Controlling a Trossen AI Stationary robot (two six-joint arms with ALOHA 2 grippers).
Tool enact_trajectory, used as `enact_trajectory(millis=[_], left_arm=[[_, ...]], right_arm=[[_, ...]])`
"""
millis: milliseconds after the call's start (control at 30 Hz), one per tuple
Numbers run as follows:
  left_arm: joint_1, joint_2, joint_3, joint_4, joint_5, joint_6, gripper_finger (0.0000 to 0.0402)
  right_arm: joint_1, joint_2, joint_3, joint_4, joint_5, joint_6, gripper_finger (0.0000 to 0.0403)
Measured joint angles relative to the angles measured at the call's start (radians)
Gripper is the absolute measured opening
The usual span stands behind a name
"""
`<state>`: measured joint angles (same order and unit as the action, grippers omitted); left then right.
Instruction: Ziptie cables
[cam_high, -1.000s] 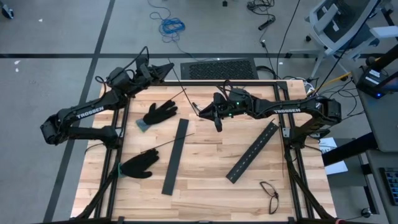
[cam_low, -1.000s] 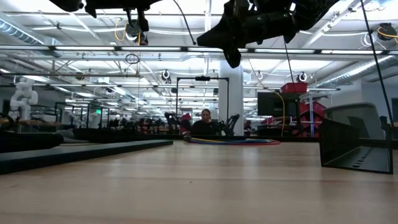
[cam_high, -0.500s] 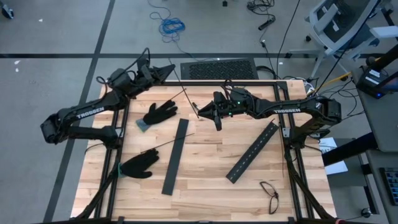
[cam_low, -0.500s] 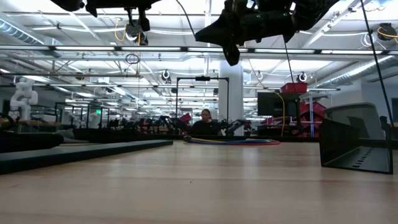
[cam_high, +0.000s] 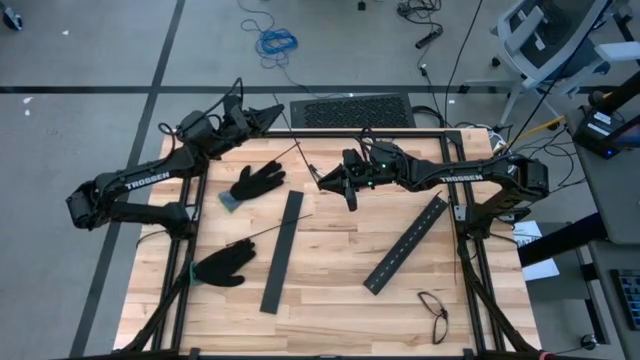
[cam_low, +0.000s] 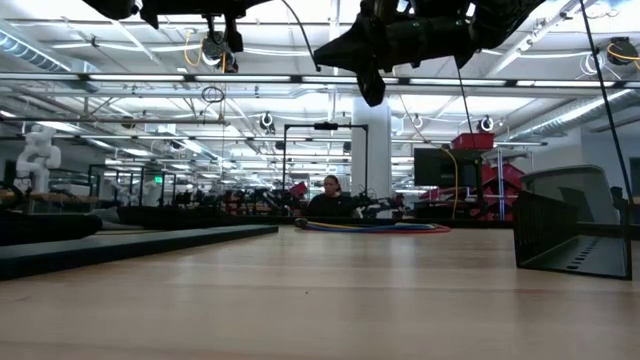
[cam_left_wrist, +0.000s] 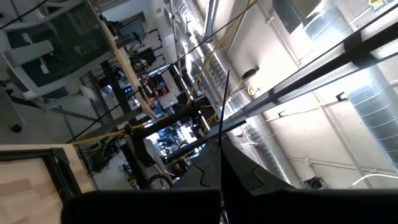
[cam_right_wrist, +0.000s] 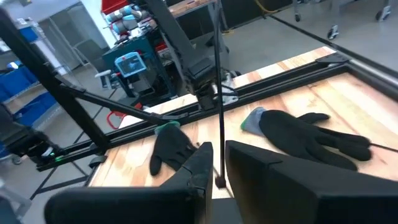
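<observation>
- Over the table's far-middle, high view: right gripper (cam_high: 322, 181) hangs w/ fingers nearly shut, pinching a ziptie (cam_right_wrist: 217, 93); right wrist view shows the thin dark strip standing up from between the fingers (cam_right_wrist: 202, 163).
- Left gripper (cam_high: 272, 110) sits beyond the table's far-left edge, fingers closed; left wrist view shows a thin dark strip (cam_left_wrist: 221, 140) rising from them, aimed at the ceiling.
- Cables (cam_low: 372, 227): seen only in low view, a flat red/blue/yellow bundle beyond the table (cam_high: 330, 290). High view doesn't show them clearly.
- Low view only: a person (cam_low: 331, 199) seated in the room behind.
- Counts, high view: 2 black gloves, one far-left (cam_high: 257, 183), one near-left (cam_high: 222, 267); 2 black bars, a plain one mid (cam_high: 282, 251), a slotted one right, angled (cam_high: 406, 243); 1 pair of glasses (cam_high: 433, 313) near-right.
- 2 more loose zipties: one by the far glove (cam_high: 283, 153), one above the near glove (cam_high: 268, 232).
- Right wrist view: both gloves.
</observation>
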<state>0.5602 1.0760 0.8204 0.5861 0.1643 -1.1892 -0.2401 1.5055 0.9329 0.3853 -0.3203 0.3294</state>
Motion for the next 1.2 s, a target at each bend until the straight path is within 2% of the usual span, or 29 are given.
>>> enact_trajectory(millis=[1200], left_arm=[[0.000,-0.001,0.000,0.007,0.021,-0.027,0.0000]], right_arm=[[0.000,0.000,0.000,0.009,-0.008,-0.012,0.0038]])
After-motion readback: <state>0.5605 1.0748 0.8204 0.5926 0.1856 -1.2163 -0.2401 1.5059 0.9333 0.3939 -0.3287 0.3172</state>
